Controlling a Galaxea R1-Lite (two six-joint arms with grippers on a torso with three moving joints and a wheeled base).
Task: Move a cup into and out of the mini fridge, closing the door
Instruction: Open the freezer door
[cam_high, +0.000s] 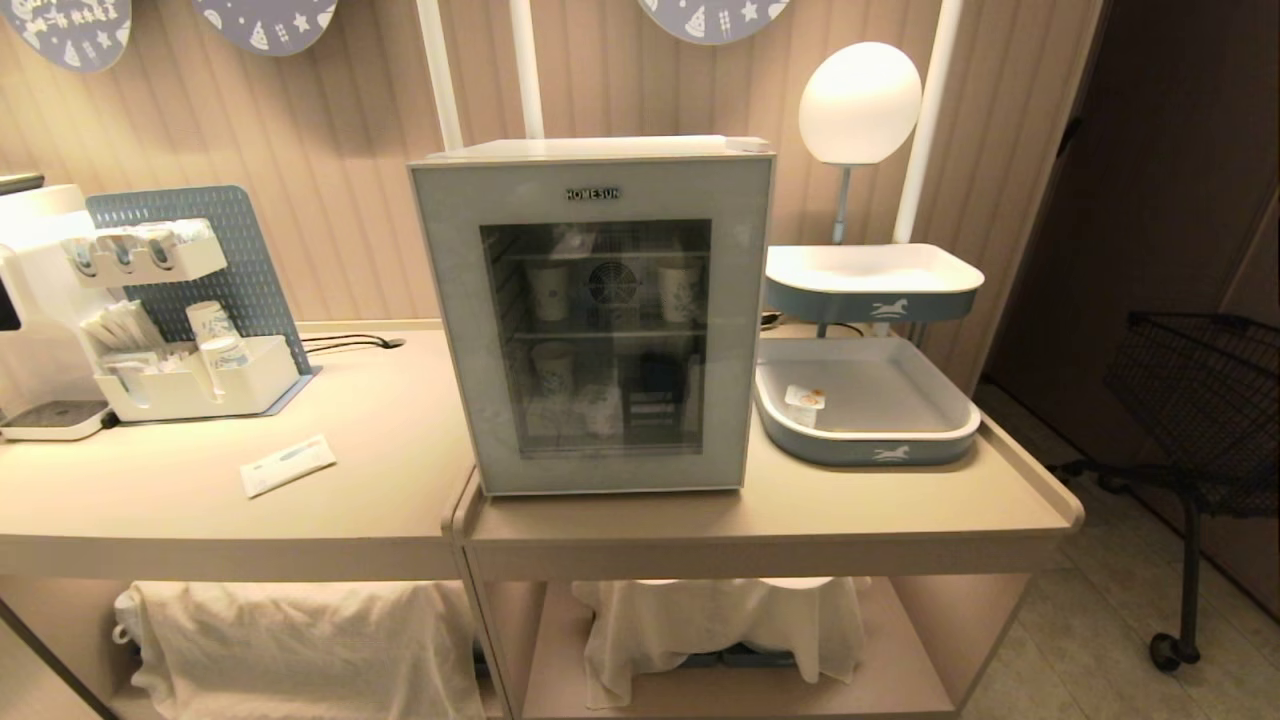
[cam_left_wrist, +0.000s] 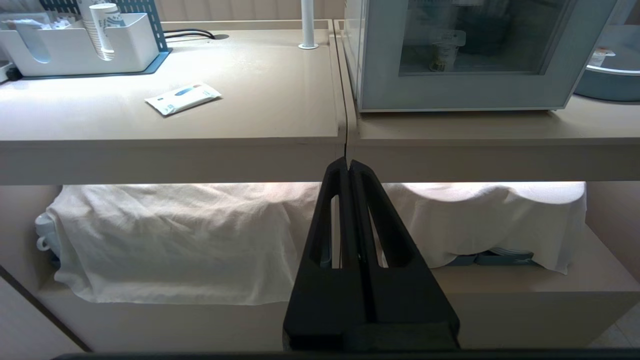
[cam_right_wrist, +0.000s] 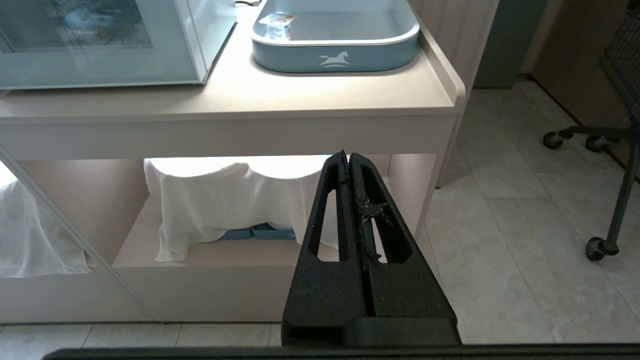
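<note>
Looks end-state or not started; can't tell which. Mini fridge (cam_high: 592, 315) sits on the surface (cam_high: 820, 510), above and ahead of both grippers, door (cam_high: 600, 330) shut flush. Cup (cam_left_wrist: 444, 50) is visible through the glass on the lower shelf, up past the left gripper (cam_left_wrist: 348, 162). Left gripper clenched empty, below the surface edge. Right gripper (cam_right_wrist: 348, 155) likewise clenched, holding nothing. If the cup must still come out, door-open and grasp remain.

A flat white packet (cam_high: 287, 464) lies on the bench (cam_high: 180, 500). A blue tray (cam_high: 868, 440) holds a small orange-marked cup (cam_high: 805, 405). A globe lamp (cam_high: 859, 90) stands behind.
</note>
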